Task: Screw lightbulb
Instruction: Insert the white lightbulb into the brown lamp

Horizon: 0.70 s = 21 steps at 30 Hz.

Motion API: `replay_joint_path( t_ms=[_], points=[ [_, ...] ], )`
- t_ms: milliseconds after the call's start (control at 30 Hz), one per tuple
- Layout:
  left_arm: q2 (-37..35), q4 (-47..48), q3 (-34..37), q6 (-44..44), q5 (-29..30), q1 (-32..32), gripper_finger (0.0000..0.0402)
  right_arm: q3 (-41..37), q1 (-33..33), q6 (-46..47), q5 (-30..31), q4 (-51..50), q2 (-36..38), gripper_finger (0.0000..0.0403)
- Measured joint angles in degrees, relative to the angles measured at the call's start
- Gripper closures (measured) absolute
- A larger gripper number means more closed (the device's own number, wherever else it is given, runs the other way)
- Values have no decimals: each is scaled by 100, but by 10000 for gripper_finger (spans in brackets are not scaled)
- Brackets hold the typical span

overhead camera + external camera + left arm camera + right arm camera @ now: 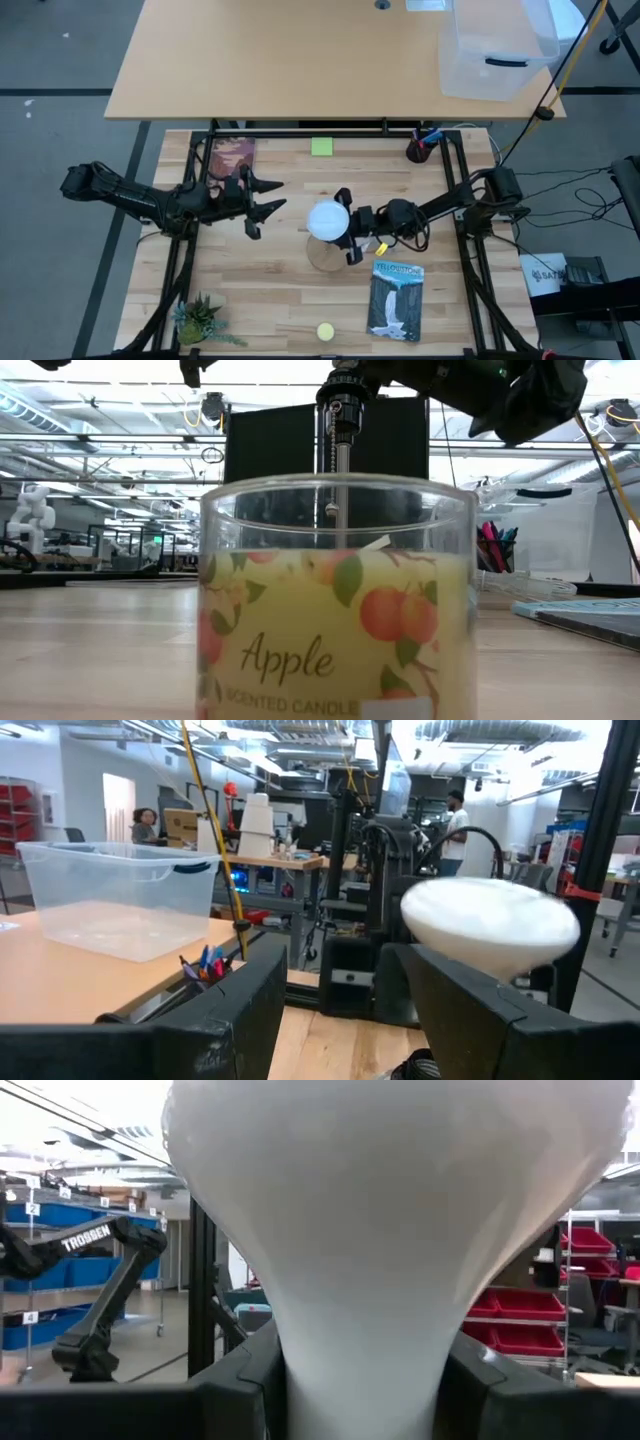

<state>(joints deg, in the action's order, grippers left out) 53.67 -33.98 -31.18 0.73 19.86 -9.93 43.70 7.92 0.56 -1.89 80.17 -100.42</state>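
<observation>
Candle jar (338, 600): fills the low view, a glass labelled "Apple scented candle" with peach-coloured fruit and green leaves, standing on the worktop (100, 650).
Lightbulb (328, 220): white frosted globe, held above the round wooden base (325, 255) near the middle of the worktop (270, 300); in the right wrist view the bulb (390, 1210) tapers down between the two dark fingers (235, 1380).
Right gripper (346, 227): fingers clenched on the lightbulb's narrow end, arm reaching in from the worktop's right edge.
Left gripper (268, 197): fingers released and spread, holding nothing, just left of the lightbulb and apart from it; its wrist view sees the bulb (490, 925) past its own fingers (235, 1010).
Yellow disc (325, 331): small, at the near edge of the worktop, well apart from the base.
Dark booklet (395, 300): lies flat to the right of the base.
Small plant (200, 322): near left corner.
Brown book (232, 157): far left part of the worktop.
Green note (321, 147): far edge, middle.
Pen cup (420, 148): far right corner.
Clear plastic bin (495, 50): on the pale desk (300, 60) beyond the worktop.
People (145, 823): one stands and one sits in the room behind, seen from the left wrist.
</observation>
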Motion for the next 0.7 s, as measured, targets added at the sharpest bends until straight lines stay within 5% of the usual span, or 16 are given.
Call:
replay_joint_path(
  t_ms=[700],
  points=[
    [0,-131,-181,-284,-7,-332,189,-73,-159,-233,-150,-15,-75,250]
  ],
)
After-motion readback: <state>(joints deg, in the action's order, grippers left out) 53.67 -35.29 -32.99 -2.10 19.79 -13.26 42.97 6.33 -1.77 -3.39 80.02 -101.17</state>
